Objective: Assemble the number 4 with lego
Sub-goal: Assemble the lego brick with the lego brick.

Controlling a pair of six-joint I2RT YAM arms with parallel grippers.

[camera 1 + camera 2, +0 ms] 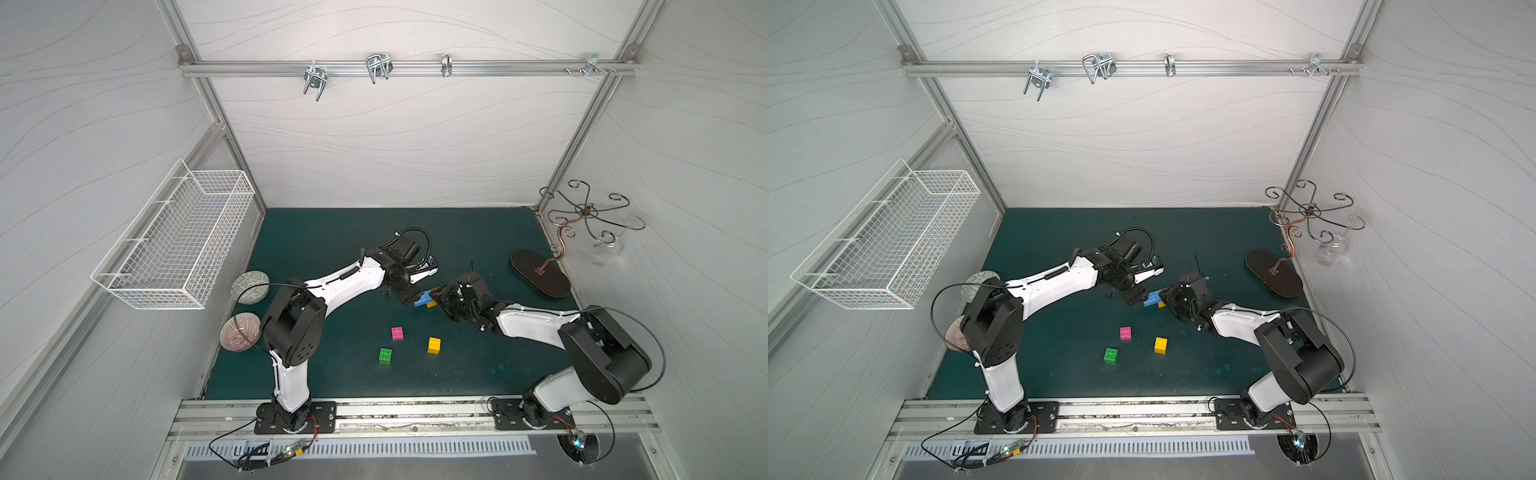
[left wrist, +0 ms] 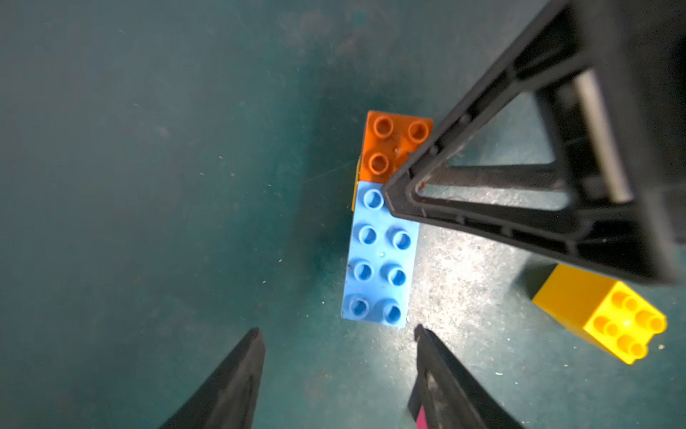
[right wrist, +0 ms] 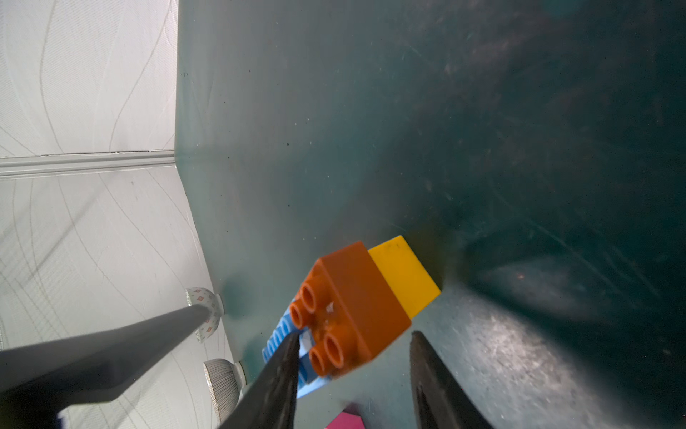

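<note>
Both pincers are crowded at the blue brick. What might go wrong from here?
The right pincer straddles the orange brick; leaving askew, it might topple it and the yellow brick beneath.
The open left pincer sits at the blue brick end; any advance may shove it.
Both pincers meet there, so they might collide.

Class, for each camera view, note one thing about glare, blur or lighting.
Left wrist view: a bright glare patch on the mat beside the blue brick; the left gripper looks soft at its tips. Right wrist view: the close orange brick is slightly blurred. Both top views: soft, even light, no harsh glare.
</note>
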